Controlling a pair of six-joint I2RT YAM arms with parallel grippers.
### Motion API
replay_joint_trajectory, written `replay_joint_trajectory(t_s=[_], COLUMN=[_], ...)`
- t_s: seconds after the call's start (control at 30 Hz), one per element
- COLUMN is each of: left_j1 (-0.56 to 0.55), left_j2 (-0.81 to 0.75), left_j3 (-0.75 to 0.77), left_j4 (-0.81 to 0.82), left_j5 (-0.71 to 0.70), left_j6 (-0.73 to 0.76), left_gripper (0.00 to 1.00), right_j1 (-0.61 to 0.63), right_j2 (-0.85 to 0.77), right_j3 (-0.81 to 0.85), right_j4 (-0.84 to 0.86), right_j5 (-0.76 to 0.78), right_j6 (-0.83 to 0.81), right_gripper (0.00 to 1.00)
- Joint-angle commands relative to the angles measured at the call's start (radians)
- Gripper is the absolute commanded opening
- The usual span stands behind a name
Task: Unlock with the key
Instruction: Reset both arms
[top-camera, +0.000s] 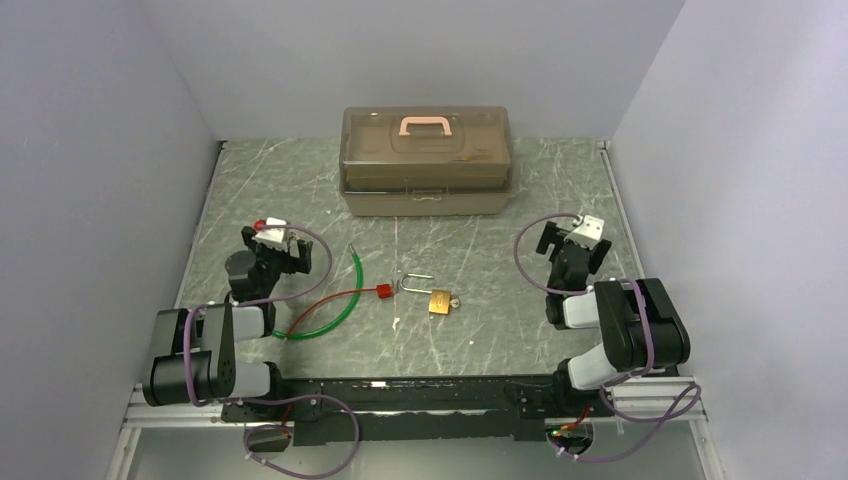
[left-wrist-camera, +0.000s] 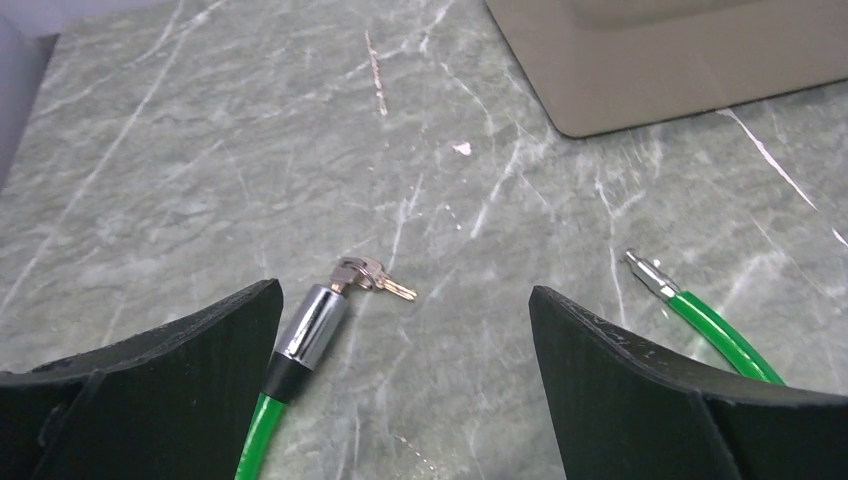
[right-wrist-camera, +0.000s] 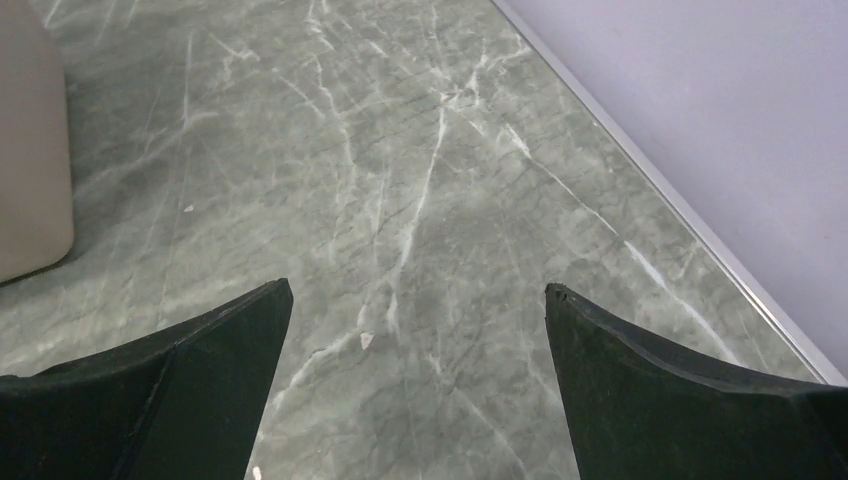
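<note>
In the left wrist view a tiny silver key (left-wrist-camera: 392, 287) on a small ring lies on the table, at the tip of the chrome barrel (left-wrist-camera: 312, 322) that ends the green cable (left-wrist-camera: 262, 425). My left gripper (left-wrist-camera: 405, 298) hangs open above it; the key is between and just beyond the fingertips, untouched. In the top view the arm hides the key. A small brass padlock (top-camera: 440, 301) lies mid-table with its shackle (top-camera: 415, 283) raised. My right gripper (right-wrist-camera: 418, 290) is open over bare table at the right, holding nothing.
A brown toolbox (top-camera: 427, 160) with a pink handle stands at the back. The green cable (top-camera: 345, 305) curves across the left half, its silver tip (left-wrist-camera: 648, 274) lying right of my left fingers. A red tag (top-camera: 381, 291) on red wire lies beside the padlock. Walls enclose the table.
</note>
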Motion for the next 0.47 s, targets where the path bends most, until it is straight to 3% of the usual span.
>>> replay_joint_trajectory(t_s=[0.0,0.43], left_j1=[-0.002,-0.003], left_j2=[-0.004,-0.006], left_j3=[0.023,0.028], left_j4=[0.07,0.053], left_j5=[-0.042,-0.052], left_j6=[0.009,0.011], left_gripper=[0.99,0.99], right_j1=[-0.023,-0.023], right_j2=[-0.02,-0.019], right_j3=[0.024,0.02], right_j4=[0.0,0.012], right_j5=[-0.042,-0.04], right_j6=[0.039,0.035], right_gripper=[1.0,1.0])
